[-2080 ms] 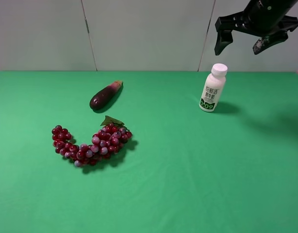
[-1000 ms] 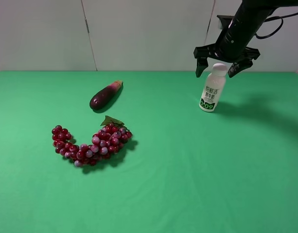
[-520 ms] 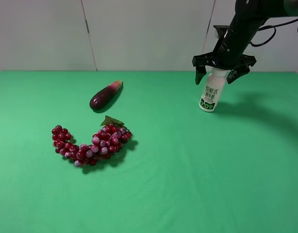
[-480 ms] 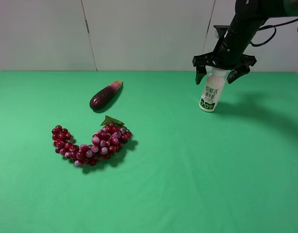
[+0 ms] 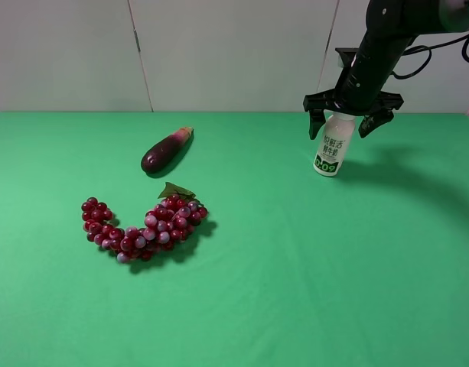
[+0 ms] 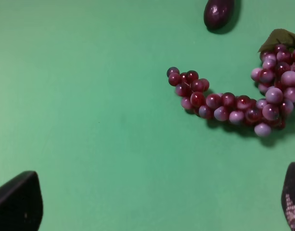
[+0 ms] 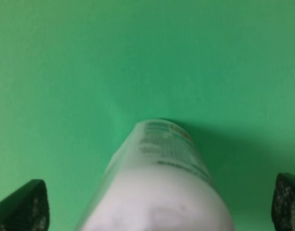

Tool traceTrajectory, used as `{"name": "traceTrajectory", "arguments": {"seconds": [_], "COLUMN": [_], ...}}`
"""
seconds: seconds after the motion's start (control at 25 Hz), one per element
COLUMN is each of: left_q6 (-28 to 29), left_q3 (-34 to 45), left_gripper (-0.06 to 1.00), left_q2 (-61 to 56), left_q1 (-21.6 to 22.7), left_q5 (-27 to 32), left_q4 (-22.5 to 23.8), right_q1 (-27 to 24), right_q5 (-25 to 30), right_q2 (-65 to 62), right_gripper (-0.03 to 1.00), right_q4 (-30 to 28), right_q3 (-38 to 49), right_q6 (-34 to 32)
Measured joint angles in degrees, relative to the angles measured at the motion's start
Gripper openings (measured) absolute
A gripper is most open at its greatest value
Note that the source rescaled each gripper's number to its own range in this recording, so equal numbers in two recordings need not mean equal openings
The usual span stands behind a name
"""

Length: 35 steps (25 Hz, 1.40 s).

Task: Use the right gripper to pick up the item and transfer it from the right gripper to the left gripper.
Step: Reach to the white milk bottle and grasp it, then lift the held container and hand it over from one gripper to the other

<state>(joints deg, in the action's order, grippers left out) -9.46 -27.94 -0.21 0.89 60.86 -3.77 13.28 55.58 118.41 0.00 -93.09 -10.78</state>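
1. The left claw is out of the high view. Its own camera shows both fingers spread wide with nothing between them, over bare green tabletop near the grapes.
2. The grape bunch lies at the left of the tabletop and the eggplant just behind it. Neither has shifted over the last two seconds, and neither is part of this job.
3. The bottle stands upright at the back right of the tabletop, on the same spot as before. It has not been lifted or tipped.
4. The right claw is what has changed.
   - Two seconds ago it hung well above the bottle.
   - It has since come down, and over the last half second it has only sunk a little further.
   - Its fingers now straddle the cap and neck, one on each side.
   - The claw is wide open, and in its wrist view the bottle sits centred between the two fingertips without touching either.
5. My reading is that the approach is nearly finished and the grasp has not begun. The claw is already low enough to close on the bottle. The handover to the left claw is still entirely ahead.
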Motion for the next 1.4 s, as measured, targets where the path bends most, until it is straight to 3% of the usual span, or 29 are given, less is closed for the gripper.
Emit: {"name": "traceTrajectory", "arguments": {"seconds": [0.12, 0.16, 0.2, 0.28, 0.32, 0.36, 1.4], "left_q6": [0.0, 0.0, 0.0, 0.0, 0.0, 0.0, 0.0], "left_q3": [0.0, 0.0, 0.0, 0.0, 0.0, 0.0, 0.0], "left_gripper": [1.0, 1.0, 1.0, 1.0, 1.0, 1.0, 1.0], "left_q2": [0.0, 0.0, 0.0, 0.0, 0.0, 0.0, 0.0], "left_q1": [0.0, 0.0, 0.0, 0.0, 0.0, 0.0, 0.0], "left_q5": [0.0, 0.0, 0.0, 0.0, 0.0, 0.0, 0.0], "left_q4": [0.0, 0.0, 0.0, 0.0, 0.0, 0.0, 0.0], "right_q1": [0.0, 0.0, 0.0, 0.0, 0.0, 0.0, 0.0], "right_q5": [0.1, 0.1, 0.1, 0.1, 0.2, 0.1, 0.7], "right_q2": [0.0, 0.0, 0.0, 0.0, 0.0, 0.0, -1.0], "right_gripper": [0.98, 0.9, 0.68, 0.0, 0.14, 0.08, 0.09], "right_q4": [0.0, 0.0, 0.0, 0.0, 0.0, 0.0, 0.0], "right_q3": [0.0, 0.0, 0.0, 0.0, 0.0, 0.0, 0.1], "right_q6": [0.0, 0.0, 0.0, -0.1, -0.1, -0.2, -0.2]}}
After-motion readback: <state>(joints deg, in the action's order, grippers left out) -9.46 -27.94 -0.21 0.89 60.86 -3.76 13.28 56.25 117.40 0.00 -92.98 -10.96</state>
